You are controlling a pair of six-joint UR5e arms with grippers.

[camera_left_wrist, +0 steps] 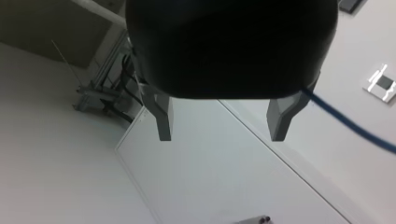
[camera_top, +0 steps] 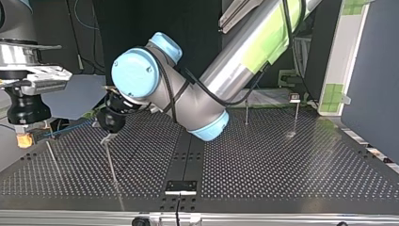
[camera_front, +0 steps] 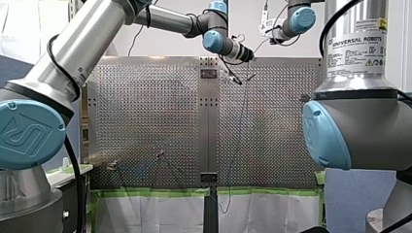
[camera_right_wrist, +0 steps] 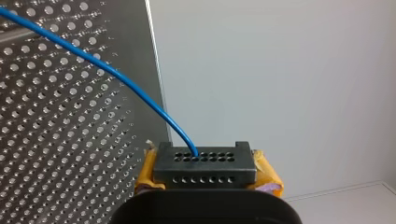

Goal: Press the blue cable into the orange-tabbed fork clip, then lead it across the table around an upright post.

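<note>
Between the yellow pads [camera_right_wrist: 268, 176] of my right pincer [camera_right_wrist: 205, 173] sits a black perforated block [camera_right_wrist: 205, 161]. The pads are closed against its two sides. The blue cable [camera_right_wrist: 116, 74] comes out of one of the block's upper holes. From there it rises ahead of the pincer and curves away over the perforated table [camera_right_wrist: 56, 140], which stands just beside the pincer.

Ahead of my left pincer [camera_left_wrist: 223, 135] nothing is held. Its two metal fingers [camera_left_wrist: 163, 119] stand well apart with an empty gap between them. In the left wrist view the cable passes outside one finger, just beside its outer face, and leads away from the pincer without entering the gap.

In the top view the cable runs in a slack curve from my right pincer, which hangs near the table's edge, toward my left pincer, which points out past the table toward the wall. The line reaches my left pincer's side, and I cannot tell whether it touches there. Two upright posts [camera_top: 246, 113] stand well apart from both pincers, beyond my left arm. In the front view the cable runs from under my left pincer across the table to its near edge.
</note>
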